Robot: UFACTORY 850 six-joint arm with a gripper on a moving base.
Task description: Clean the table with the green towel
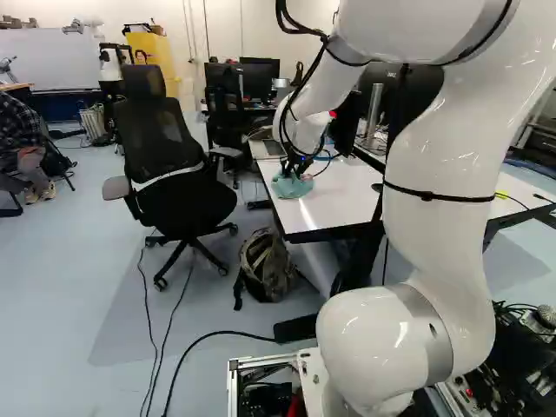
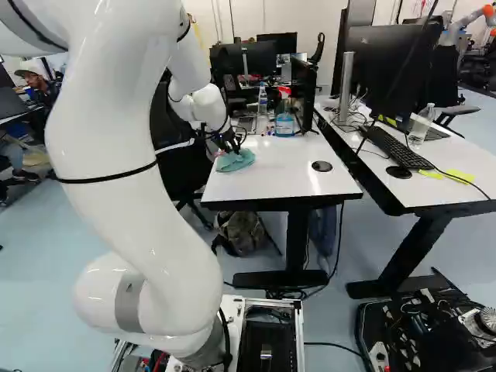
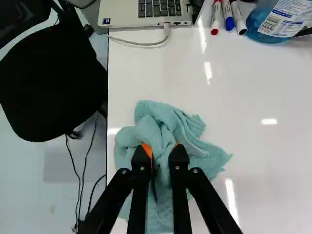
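Note:
My gripper (image 2: 226,144) is low over the white table (image 2: 271,182), near its left edge in the right base view. In the wrist view the gripper (image 3: 162,150) is shut on the green towel (image 3: 168,122), with a bunched fold pinched between its orange pads. The rest of the towel spreads in crumpled folds on the tabletop around and under both fingers. From the left base view the towel (image 1: 292,186) lies close to the table's edge, partly hidden by the gripper.
Ahead of the gripper are a laptop (image 3: 146,10), markers (image 3: 227,17) and a blue spray bottle (image 2: 284,122). A black puck (image 2: 322,166) lies on the table. An office chair (image 1: 178,187) stands beside it, a backpack (image 1: 265,265) below. A second desk carries monitors and a keyboard (image 2: 397,147).

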